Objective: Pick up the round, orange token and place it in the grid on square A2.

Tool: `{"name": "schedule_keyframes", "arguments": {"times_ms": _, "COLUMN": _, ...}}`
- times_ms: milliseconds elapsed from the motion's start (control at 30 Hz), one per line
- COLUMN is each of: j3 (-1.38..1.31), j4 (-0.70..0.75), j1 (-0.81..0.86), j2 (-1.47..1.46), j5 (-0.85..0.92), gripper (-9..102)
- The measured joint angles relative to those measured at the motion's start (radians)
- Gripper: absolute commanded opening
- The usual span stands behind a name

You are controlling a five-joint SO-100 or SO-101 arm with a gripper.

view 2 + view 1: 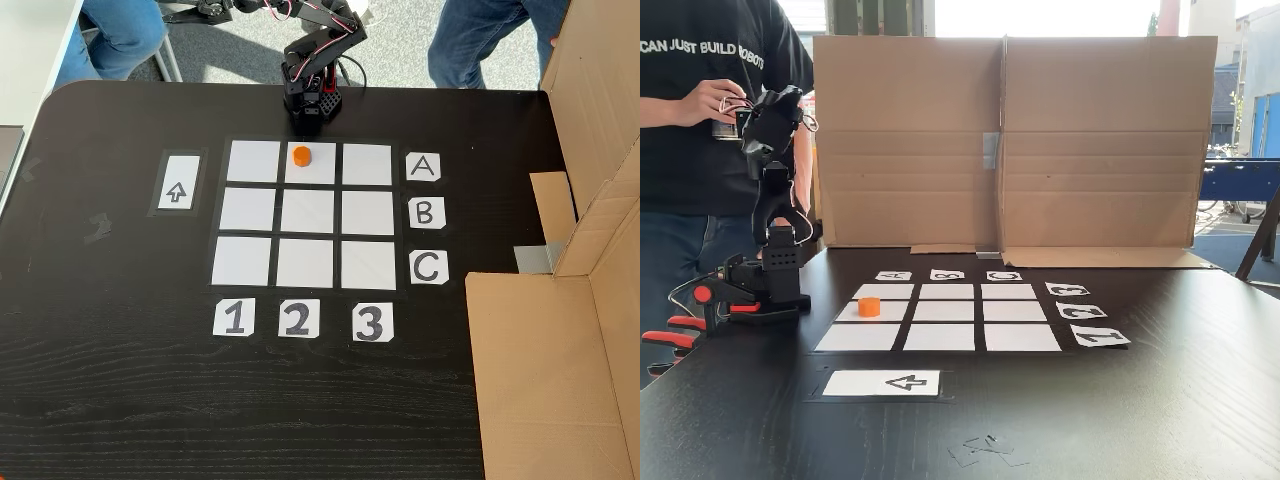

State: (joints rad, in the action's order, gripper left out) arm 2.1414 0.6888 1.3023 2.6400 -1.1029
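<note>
The orange token (301, 155) stands on square A2 (311, 172) of the grid (308, 212) on the black desk (120, 380), while the arm's jaws (775, 100) are folded up high, their opening impossible to tell.

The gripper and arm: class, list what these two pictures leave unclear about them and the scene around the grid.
- Gripper: in a fixed view it is dark against a person's black shirt, so open or shut cannot be told.
- Arm: in a fixed view its upper part is cut off by the top edge.
- Table behind the cardboard screen: hidden by it.
- Token: too small to show any markings.
</note>
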Motion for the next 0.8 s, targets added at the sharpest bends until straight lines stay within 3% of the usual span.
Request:
{"name": "schedule_keyframes", "arguments": {"times_ms": 367, "j3": 0.36, "j4": -0.101, "j1": 0.143, "j2": 0.21, "j5": -0.206, "gripper": 0}}
{"name": "schedule_keyframes", "arguments": {"times_ms": 800, "j3": 0.884, "j4": -0.083, "j1": 0.207, "j2": 0.66, "j5": -0.227, "gripper": 0}}
